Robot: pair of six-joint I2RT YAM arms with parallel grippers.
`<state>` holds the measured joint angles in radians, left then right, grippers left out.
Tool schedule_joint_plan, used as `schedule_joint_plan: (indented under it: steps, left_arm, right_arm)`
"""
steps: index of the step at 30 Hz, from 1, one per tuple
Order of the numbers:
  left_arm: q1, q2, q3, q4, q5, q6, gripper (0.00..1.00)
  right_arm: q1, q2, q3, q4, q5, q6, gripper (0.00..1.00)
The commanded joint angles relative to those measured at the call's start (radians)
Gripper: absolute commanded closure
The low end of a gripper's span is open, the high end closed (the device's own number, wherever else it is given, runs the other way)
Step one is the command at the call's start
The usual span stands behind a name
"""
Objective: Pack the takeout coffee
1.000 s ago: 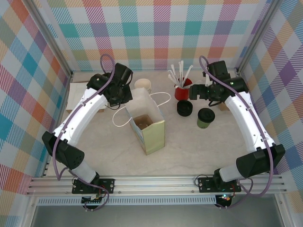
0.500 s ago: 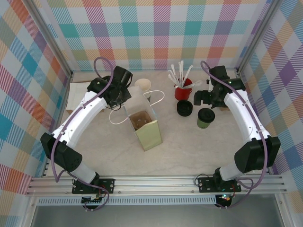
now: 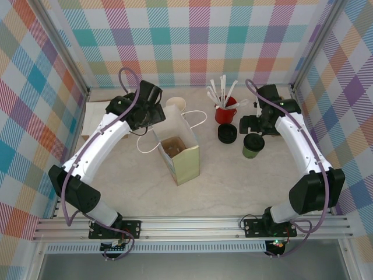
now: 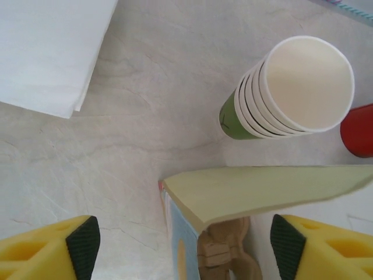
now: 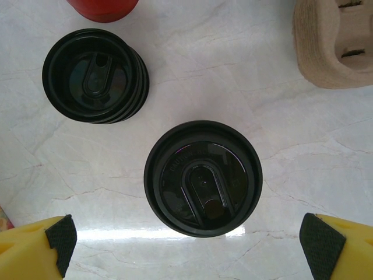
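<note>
Since a second ago your right arm has come down a little and now sits over the takeout coffee [image 3: 253,144]. Your left hand [image 4: 185,248] has spread its fingers, and the paper bag [image 3: 182,157] has barely shifted.

The left hand is open now. In its wrist view the two black pads stand far apart at the bottom corners. The bag's pale green top edge runs between them, and you cannot see either pad touching it. A piece of brown cardboard [image 4: 224,256] shows down inside the bag. Just beyond the bag stands the stack of lidless green cups [image 4: 291,87], and a white sheet [image 4: 46,46] lies at the upper left.

Your right hand [image 5: 187,238] is open wide and holds nothing. The coffee stands upright on the bench [image 3: 233,186] directly below it, black lid on, between the two pads. The coffee is outside the bag and well to its right. A stack of black lids [image 5: 95,76] sits near the coffee on the mug's side, apart from it. A cardboard cup carrier [image 5: 335,44] rests at the upper right of that view.
</note>
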<state>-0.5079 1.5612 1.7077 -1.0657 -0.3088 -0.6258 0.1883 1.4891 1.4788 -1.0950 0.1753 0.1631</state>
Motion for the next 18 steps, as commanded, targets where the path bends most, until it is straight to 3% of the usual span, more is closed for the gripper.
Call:
schedule_joint_plan:
  steps: [1, 8, 12, 18]
  left_arm:
    - [0.008, -0.073, 0.031, 0.022, -0.012, 0.149, 0.15]
    - [0.008, -0.215, -0.077, 0.125, 0.171, 0.49, 0.13]
    - [0.008, -0.289, -0.126, 0.131, 0.277, 0.613, 0.13]
    - [0.008, -0.355, -0.19, 0.118, 0.348, 0.721, 0.13]
  right_arm:
    - [-0.007, -0.041, 0.005, -0.037, 0.016, -0.024, 0.0]
    - [-0.007, -0.076, 0.006, -0.071, 0.007, -0.024, 0.0]
    - [-0.007, -0.093, 0.006, -0.091, -0.023, -0.013, 0.0]
    - [-0.007, -0.098, 0.004, -0.133, -0.054, 0.002, 0.0]
